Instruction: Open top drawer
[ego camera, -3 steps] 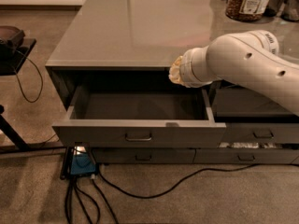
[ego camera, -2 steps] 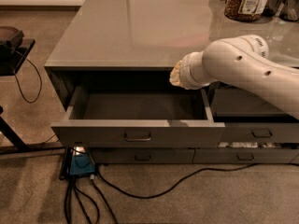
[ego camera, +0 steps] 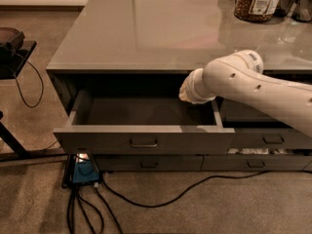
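The top drawer (ego camera: 144, 139) is the wide dark grey one under the left part of the counter. It stands pulled out, with its grey inside floor (ego camera: 136, 112) showing and nothing in it. Its small rectangular pull handle (ego camera: 143, 143) sits in the middle of the front panel. My white arm (ego camera: 253, 89) reaches in from the right. The gripper (ego camera: 186, 92) is at the arm's left end, above the drawer's back right corner, just below the counter edge, apart from the handle.
The grey counter top (ego camera: 146, 28) holds a jar of food (ego camera: 257, 1) at the back right. Shallower grey drawers (ego camera: 148, 163) lie below, narrower ones (ego camera: 273, 139) to the right. Cables and a blue box (ego camera: 84, 172) lie on the carpet. A dark stand (ego camera: 14, 52) is at left.
The end of my arm has dropped a little lower over the drawer's right side. The drawer stays pulled out about as far as before.
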You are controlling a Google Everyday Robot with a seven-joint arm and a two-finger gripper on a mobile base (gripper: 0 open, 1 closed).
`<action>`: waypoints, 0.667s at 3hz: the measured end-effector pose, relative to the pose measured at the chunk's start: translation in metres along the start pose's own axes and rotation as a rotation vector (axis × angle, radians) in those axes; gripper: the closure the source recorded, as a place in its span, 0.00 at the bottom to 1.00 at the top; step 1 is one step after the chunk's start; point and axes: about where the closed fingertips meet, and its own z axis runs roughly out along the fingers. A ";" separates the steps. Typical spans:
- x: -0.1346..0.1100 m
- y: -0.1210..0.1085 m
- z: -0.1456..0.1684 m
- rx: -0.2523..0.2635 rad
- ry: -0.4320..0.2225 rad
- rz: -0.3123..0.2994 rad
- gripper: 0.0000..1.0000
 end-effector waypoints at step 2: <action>0.025 0.018 0.038 -0.050 0.041 -0.007 1.00</action>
